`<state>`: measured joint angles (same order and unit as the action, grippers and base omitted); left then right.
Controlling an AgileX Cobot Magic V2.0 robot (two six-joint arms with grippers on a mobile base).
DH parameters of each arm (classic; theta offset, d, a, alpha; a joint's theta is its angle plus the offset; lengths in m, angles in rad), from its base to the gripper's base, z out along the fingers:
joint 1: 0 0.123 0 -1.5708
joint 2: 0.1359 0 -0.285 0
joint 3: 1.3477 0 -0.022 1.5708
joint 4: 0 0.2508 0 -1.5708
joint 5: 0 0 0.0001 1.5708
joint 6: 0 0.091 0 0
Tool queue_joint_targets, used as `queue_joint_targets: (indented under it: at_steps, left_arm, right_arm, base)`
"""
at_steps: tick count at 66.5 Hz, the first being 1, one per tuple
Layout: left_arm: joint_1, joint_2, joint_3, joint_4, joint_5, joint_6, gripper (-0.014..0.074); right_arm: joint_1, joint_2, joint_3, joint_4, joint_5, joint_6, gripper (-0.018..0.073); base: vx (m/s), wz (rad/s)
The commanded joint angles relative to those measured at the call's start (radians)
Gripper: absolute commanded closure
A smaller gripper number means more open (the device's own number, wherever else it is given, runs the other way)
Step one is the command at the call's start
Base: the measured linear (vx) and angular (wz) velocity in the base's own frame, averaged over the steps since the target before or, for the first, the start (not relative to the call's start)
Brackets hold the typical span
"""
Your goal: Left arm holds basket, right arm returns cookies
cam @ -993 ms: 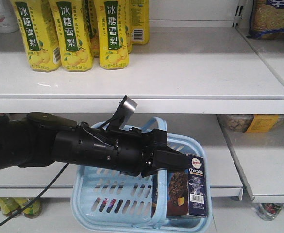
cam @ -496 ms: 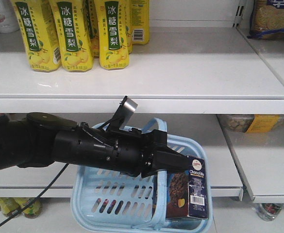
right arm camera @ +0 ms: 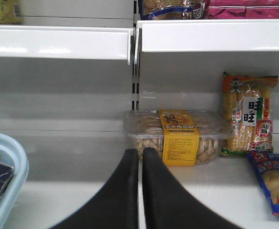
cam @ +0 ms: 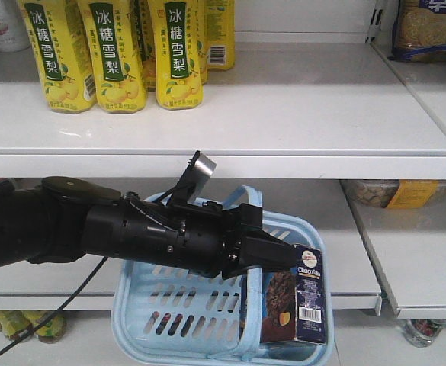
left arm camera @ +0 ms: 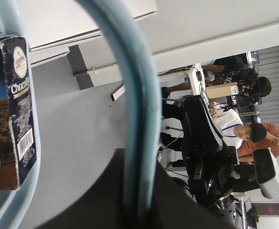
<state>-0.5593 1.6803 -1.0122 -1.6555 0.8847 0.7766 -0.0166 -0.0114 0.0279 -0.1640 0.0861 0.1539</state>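
Held basket (cam: 142, 320) with the cookies (cam: 299, 301) upright inside
The cookies, a dark navy box with a chocolate cookie picture, white lettering, a round logo and a barcode, stand at the basket's right end. The left hand (cam: 280, 257) is clenched on a basket handle; the right hand (right arm camera: 140, 155) is pressed closed, grasping nothing.

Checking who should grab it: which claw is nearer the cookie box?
Left. The left claw grips the basket handle at the cookie box's top; the right claw sits shut off to its side, apart.
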Motion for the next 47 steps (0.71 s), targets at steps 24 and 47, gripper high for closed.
queue_joint_targets:
  at_steps: [24,47]
  left_arm:
    - [0.009,-0.052,-0.037,-0.124,-0.012,0.015,0.0599]
    - [0.009,-0.052,-0.037,-0.124,-0.012,0.015,0.0599]
  right_arm:
    - [-0.004,-0.012,0.006,0.008,-0.211,0.019,0.0565]
    - [-0.004,0.251,-0.333,0.11,-0.06,0.019,0.0565]
  base:
    - [0.0,0.0]
    - [0.0,0.0]
